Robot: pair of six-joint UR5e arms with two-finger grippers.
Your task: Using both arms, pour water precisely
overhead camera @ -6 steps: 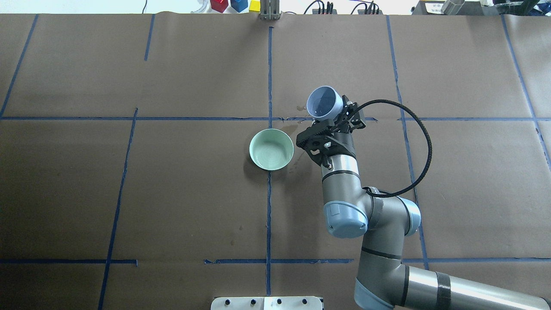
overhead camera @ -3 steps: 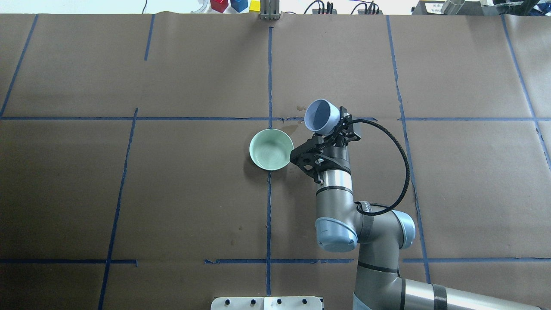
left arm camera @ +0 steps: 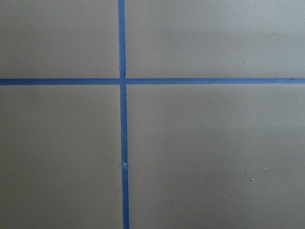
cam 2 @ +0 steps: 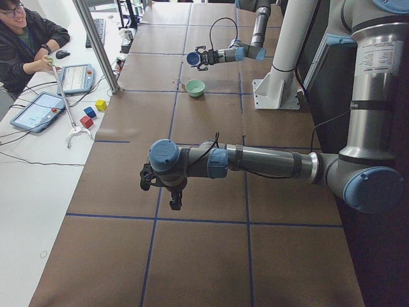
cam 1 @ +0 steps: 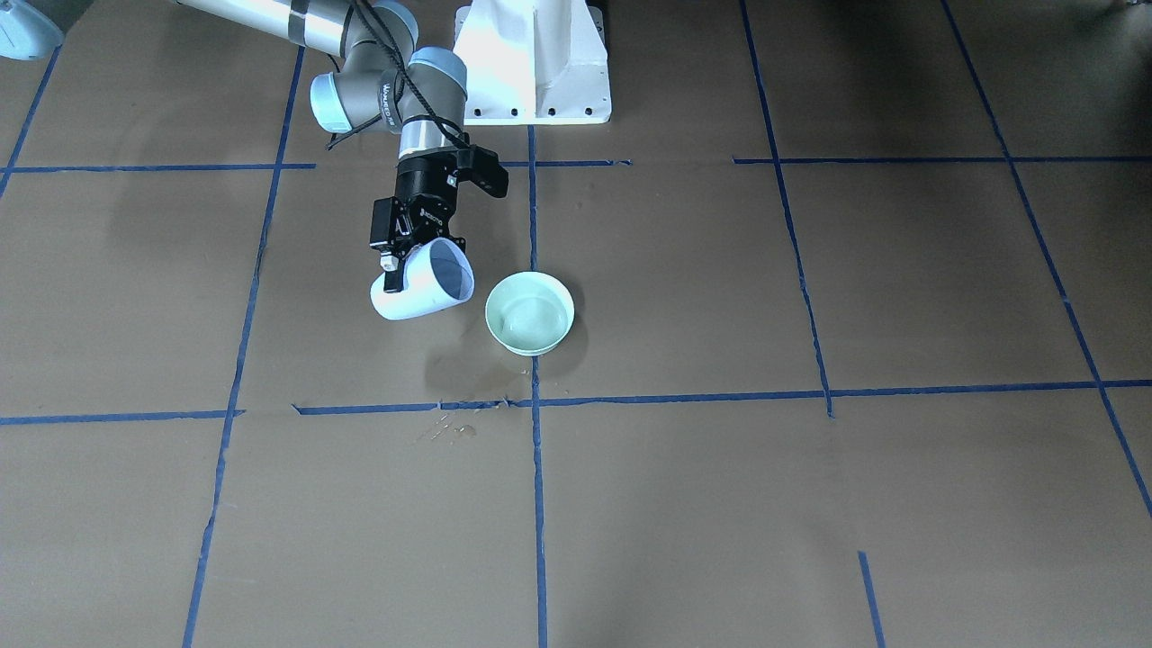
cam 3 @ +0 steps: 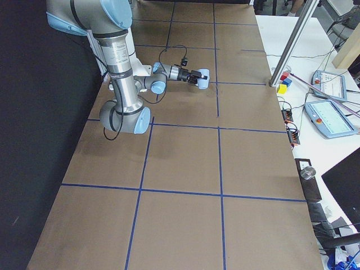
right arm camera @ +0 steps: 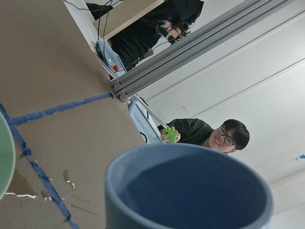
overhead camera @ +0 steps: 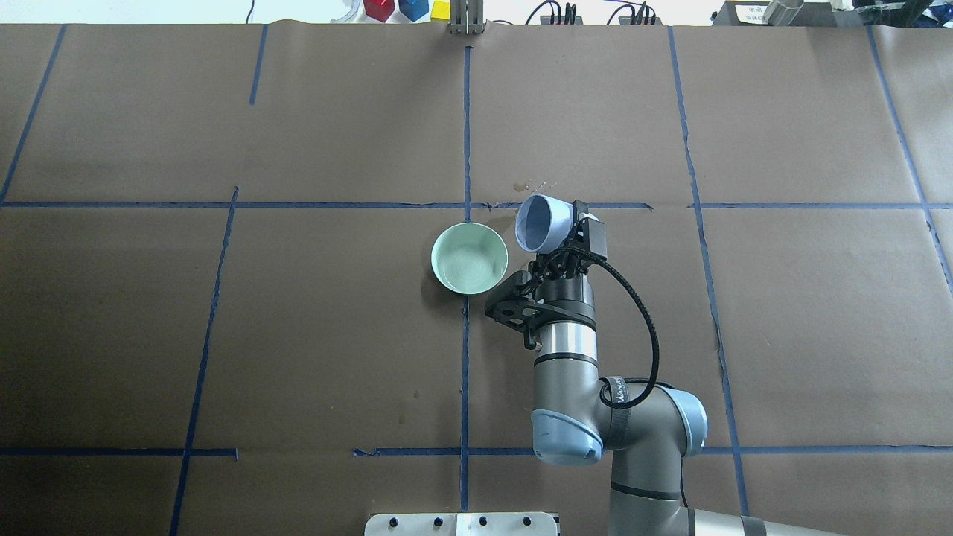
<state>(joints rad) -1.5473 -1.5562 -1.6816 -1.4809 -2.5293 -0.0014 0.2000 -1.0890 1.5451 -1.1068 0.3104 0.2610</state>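
My right gripper [overhead camera: 567,237] is shut on a light-blue cup [overhead camera: 542,222], tipped on its side with its mouth facing a mint-green bowl [overhead camera: 436,260]. In the front-facing view the cup [cam 1: 423,286] hangs just left of the bowl [cam 1: 526,346], its rim close to the bowl's rim and above the table. A faint sheen of water lies in the bowl, and wet drops [cam 1: 450,430] mark the paper nearby. The right wrist view shows the cup's open mouth [right arm camera: 190,191] at the lower middle. My left gripper [cam 2: 174,195] hovers over bare paper far from the bowl; whether it is open or shut I cannot tell.
Brown paper with blue tape lines [overhead camera: 465,134] covers the table. The white pedestal [cam 1: 531,63] stands behind the bowl. Coloured blocks [overhead camera: 380,9] and a metal post [cam 2: 96,45] sit at the far edge. A person [cam 2: 25,38] sits beside tablets [cam 2: 38,109].
My right arm has drawn back and swung left, carrying the cup toward the bowl. The cup has tipped further, its mouth now beside the bowl's rim. The bowl has not moved.
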